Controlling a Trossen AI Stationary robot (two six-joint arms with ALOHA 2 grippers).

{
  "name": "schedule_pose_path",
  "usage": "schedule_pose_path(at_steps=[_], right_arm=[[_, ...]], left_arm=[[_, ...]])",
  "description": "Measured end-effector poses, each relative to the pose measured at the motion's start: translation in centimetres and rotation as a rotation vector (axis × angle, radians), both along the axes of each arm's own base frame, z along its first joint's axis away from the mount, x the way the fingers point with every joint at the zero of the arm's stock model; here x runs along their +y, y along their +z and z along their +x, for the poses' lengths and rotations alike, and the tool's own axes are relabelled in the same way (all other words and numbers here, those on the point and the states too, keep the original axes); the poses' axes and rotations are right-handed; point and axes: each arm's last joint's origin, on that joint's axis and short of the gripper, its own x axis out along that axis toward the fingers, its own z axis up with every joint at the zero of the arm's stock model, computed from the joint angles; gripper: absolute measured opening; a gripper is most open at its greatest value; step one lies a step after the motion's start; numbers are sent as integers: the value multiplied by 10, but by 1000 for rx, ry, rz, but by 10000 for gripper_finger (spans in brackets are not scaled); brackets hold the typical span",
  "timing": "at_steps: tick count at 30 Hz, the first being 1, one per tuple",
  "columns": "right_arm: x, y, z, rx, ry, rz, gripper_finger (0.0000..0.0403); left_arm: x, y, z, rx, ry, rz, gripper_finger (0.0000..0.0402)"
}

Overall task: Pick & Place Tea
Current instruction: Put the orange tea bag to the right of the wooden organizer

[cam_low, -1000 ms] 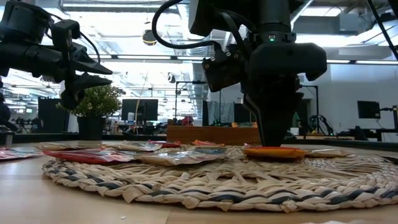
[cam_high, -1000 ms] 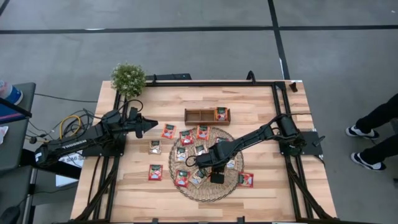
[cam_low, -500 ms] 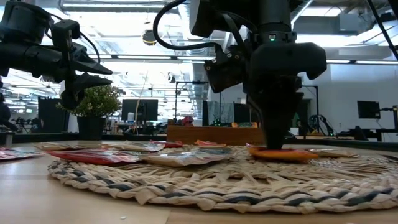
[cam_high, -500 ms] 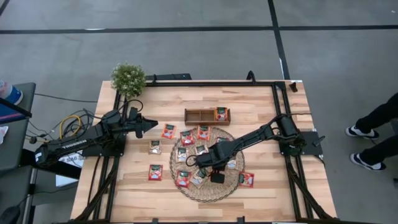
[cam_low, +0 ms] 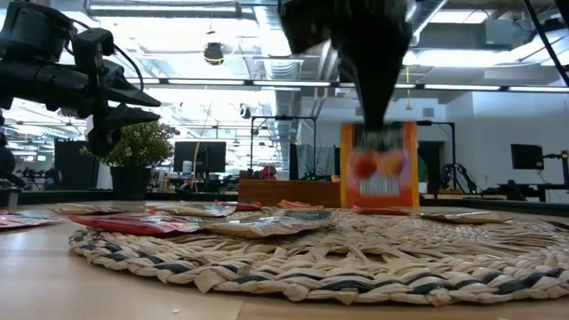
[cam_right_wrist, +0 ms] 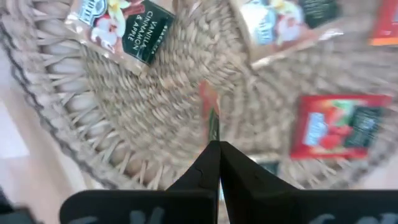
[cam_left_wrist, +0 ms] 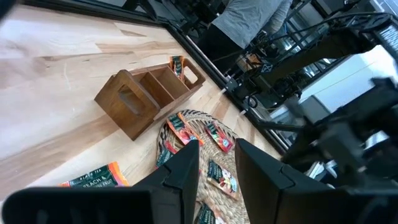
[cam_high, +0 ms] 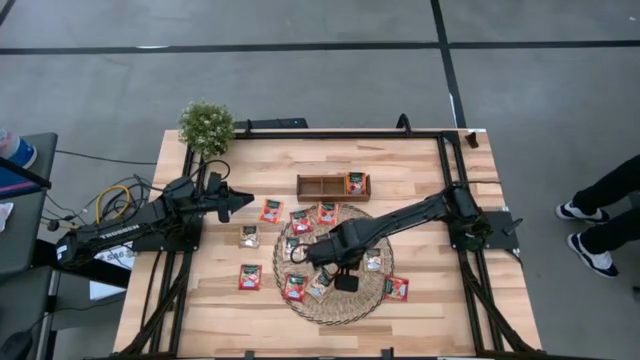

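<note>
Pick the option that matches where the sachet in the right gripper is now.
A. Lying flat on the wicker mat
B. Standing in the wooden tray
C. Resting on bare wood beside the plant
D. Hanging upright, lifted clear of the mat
D: in the low view the right gripper is shut on the top edge of an orange tea sachet, which hangs upright above the wicker mat, not lying on it.
</note>
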Motion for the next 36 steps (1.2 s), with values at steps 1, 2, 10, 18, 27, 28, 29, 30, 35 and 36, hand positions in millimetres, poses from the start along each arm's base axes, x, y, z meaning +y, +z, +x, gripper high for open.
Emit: schedule_pose_path(at_steps=[1,2,10,18,27,28,29,30,35,36], right_arm=[[-1,8,0,-2,0,-11,0],[-1,17,0,-5,1,-23,0],[-22,63,-3,-32,-31,-112,0],[-66,82,-4,-86,-47,-192,0],[-143,88,-4,-59,4,-286,0],[-152,87,-5,-49,11,-291,0],[-161,87,-6,-42,20,-296,0],[-170,87,-7,-34,28,-300,0],[-211,87,-15,-5,33,-297,0],[-218,87,-17,-3,31,-288,0]], left_arm=[[0,0,0,1,0,2,95],[0,0,0,1,0,2,95],[0,0,0,4,-2,20,95],[0,0,0,4,-2,20,95],[0,0,0,3,-2,20,95],[0,0,0,3,-2,20,95],[0,0,0,3,-2,20,95],[0,0,0,3,-2,20,95],[0,0,0,3,-2,20,95],[0,0,0,2,-2,21,95]])
